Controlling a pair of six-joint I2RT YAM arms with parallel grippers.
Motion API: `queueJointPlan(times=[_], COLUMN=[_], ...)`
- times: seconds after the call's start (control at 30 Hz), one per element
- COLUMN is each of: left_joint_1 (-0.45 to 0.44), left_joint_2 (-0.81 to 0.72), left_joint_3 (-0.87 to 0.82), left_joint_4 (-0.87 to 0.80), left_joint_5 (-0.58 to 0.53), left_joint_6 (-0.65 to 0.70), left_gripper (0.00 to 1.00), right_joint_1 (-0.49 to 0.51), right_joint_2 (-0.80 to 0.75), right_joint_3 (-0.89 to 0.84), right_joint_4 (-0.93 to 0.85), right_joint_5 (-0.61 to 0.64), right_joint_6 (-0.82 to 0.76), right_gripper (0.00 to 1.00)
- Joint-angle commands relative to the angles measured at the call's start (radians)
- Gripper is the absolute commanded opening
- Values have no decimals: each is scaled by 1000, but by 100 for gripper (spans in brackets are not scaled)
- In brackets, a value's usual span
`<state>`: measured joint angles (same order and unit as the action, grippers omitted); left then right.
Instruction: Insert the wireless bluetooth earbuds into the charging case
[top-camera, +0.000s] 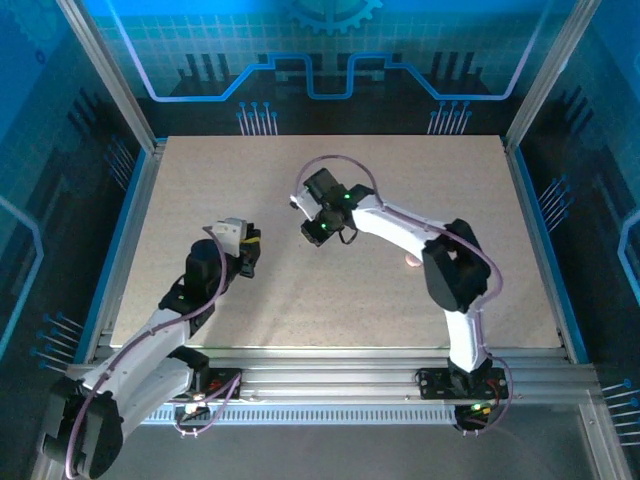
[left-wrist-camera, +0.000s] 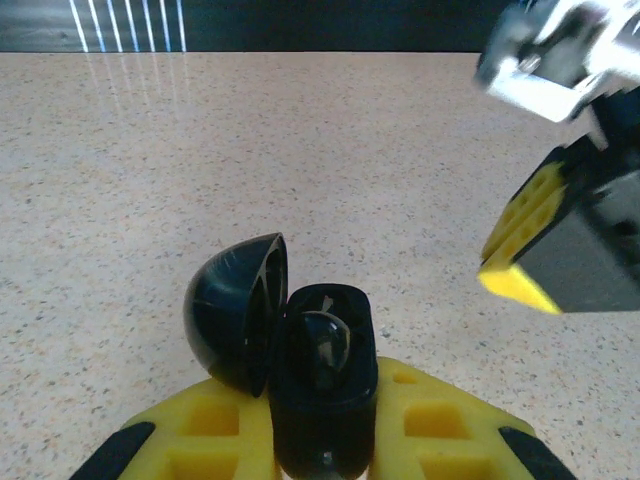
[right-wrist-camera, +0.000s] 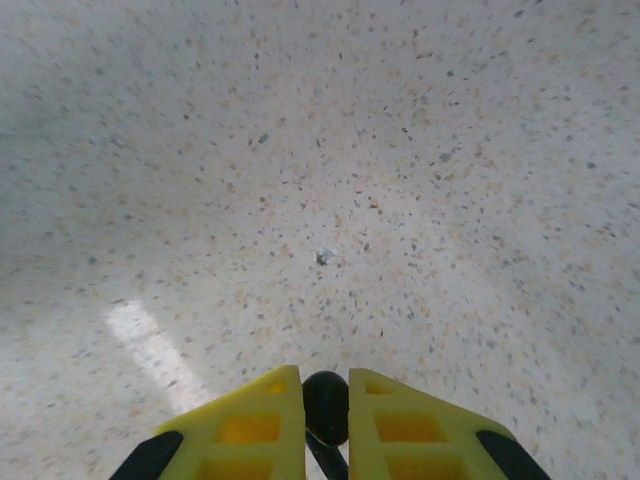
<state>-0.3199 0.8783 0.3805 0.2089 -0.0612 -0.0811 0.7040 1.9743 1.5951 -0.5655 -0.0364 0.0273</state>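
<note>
Fingers of the left gripper (top-camera: 244, 250) were clamped shut on the black charging case (left-wrist-camera: 325, 350), whose lid (left-wrist-camera: 235, 315) stood swung open to the left, leaving the well exposed. Up and to the right of the case hung the right gripper (right-wrist-camera: 325, 385), its fingers pinched almost together on a small black earbud (right-wrist-camera: 325, 410). Doing this well probably meant lining the earbud squarely over the case's well, lowering slowly, and letting go only once it seated.
</note>
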Motion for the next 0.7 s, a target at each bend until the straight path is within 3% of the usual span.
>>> queueJointPlan(times=[0.0,0.3,0.67], left_joint_1=[-31,-124,-233], left_joint_2=[46,221,394], left_joint_3=[37,88,160], left_joint_4=[100,286,464], left_joint_5=[52,118,135], left_joint_6=[-17,-32,-83], left_gripper=[3,2,2], right_joint_1=[-25,-56,-75], right_joint_2=[-128,-444,-679], right_joint_3=[-107,-389,-564], right_joint_4=[139,385,571], right_joint_5=[-57,-104,-149], right_joint_6=[86,212,260], right_gripper=[13,13,14])
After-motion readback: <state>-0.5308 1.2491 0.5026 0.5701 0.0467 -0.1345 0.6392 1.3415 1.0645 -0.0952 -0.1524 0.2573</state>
